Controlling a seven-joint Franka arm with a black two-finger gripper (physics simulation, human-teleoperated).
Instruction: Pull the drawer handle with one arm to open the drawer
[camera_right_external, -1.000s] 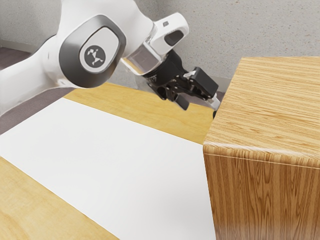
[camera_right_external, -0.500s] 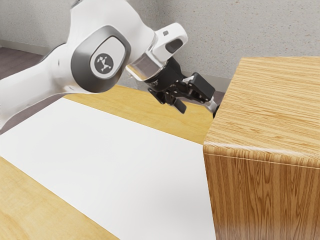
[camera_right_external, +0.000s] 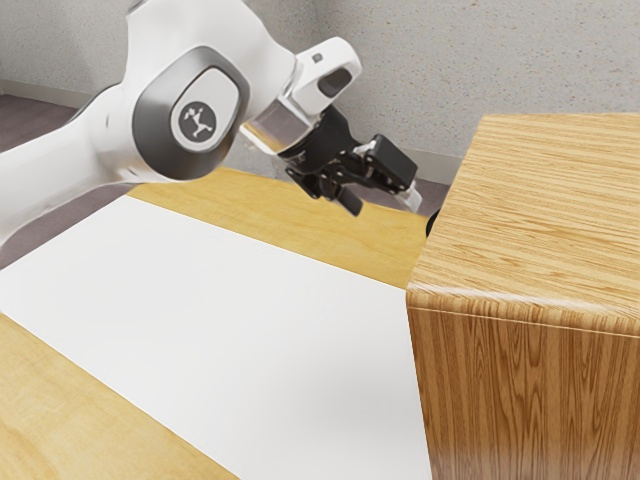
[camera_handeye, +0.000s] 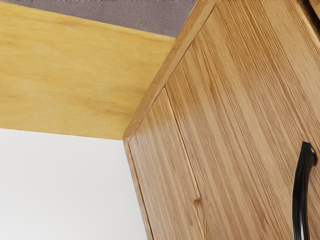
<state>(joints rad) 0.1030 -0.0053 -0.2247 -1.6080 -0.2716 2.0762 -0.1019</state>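
The wooden drawer cabinet (camera_right_external: 540, 300) stands at the exterior view's right. A dark bit of its handle (camera_right_external: 432, 222) pokes out at the edge of the face turned toward the arm. In the wrist view the drawer front (camera_handeye: 235, 130) shows its seam lines, and the black curved handle (camera_handeye: 301, 195) lies ahead of my hand. My gripper (camera_right_external: 385, 188) hovers above the table a short way from that face. It points at the face, is open, and touches nothing.
A white mat (camera_right_external: 200, 330) covers the middle of the wooden table (camera_right_external: 300, 215). Grey floor and a speckled wall lie behind. The cabinet's top (camera_right_external: 550, 200) is bare.
My hand has drawn back from the cabinet's face toward the exterior view's left and slightly up. The cabinet and its handle have not moved.
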